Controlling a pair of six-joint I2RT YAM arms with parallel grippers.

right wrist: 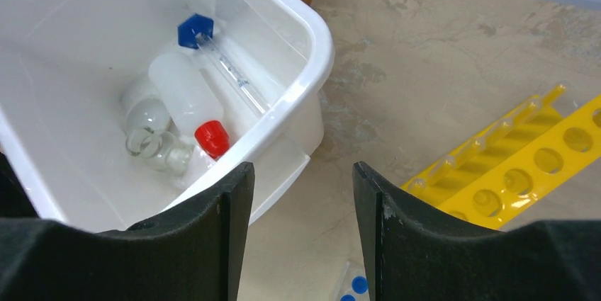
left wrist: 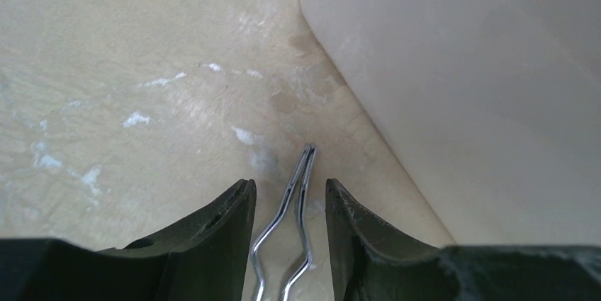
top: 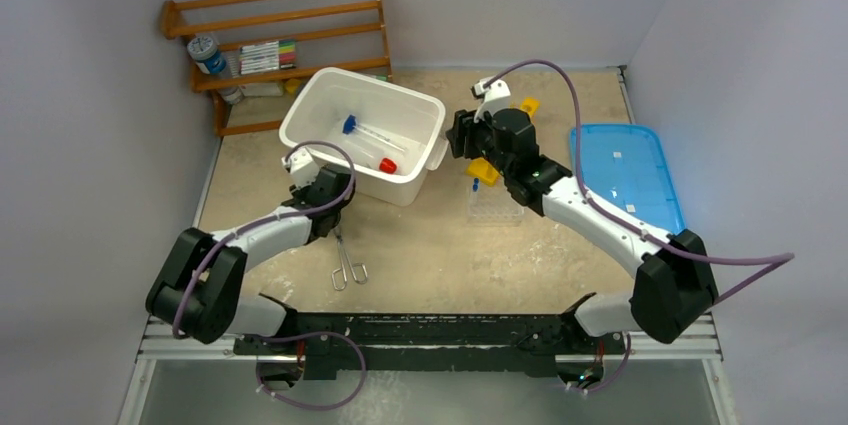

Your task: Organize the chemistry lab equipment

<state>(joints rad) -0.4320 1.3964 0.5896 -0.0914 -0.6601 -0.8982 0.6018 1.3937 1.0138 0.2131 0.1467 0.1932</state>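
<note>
On the grey-walled, scuffed beige worktop [top: 450,255], left end effector [left wrist: 289,186] straddles tongs [left wrist: 307,159] unclenched; right end effector [right wrist: 301,170] likewise released.

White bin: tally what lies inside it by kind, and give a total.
Squeeze bottle with red cap: 1
Blue-capped tube: 1
Small clear jar: 1
Round clear piece, too blurred to name: 1
Total: 4
</note>
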